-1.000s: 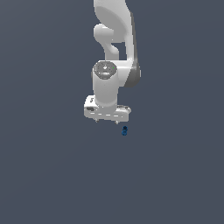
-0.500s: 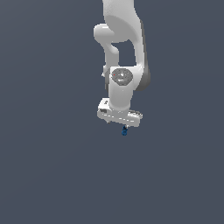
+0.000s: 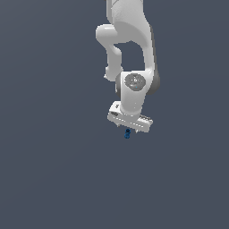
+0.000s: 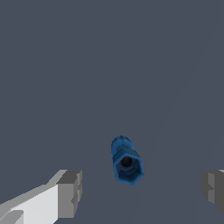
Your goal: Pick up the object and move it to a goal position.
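The object (image 3: 127, 133) is a tiny dark-blue bolt-like peg lying on the grey floor. In the wrist view the object (image 4: 126, 160) shows its wider hexagonal head with a dark hole and its ridged shaft behind. My white gripper (image 3: 129, 125) hangs directly above it, tilted. In the wrist view my gripper (image 4: 142, 190) is open, its two grey fingertips (image 4: 71, 193) spread wide on either side of the peg. Neither finger touches it.
Around the peg there is only flat, plain grey floor. The white arm (image 3: 129, 49) rises behind the gripper toward the top of the exterior view.
My gripper has moved toward the exterior view's right and slightly lower, from beside the peg to right over it. The peg has stayed where it was.
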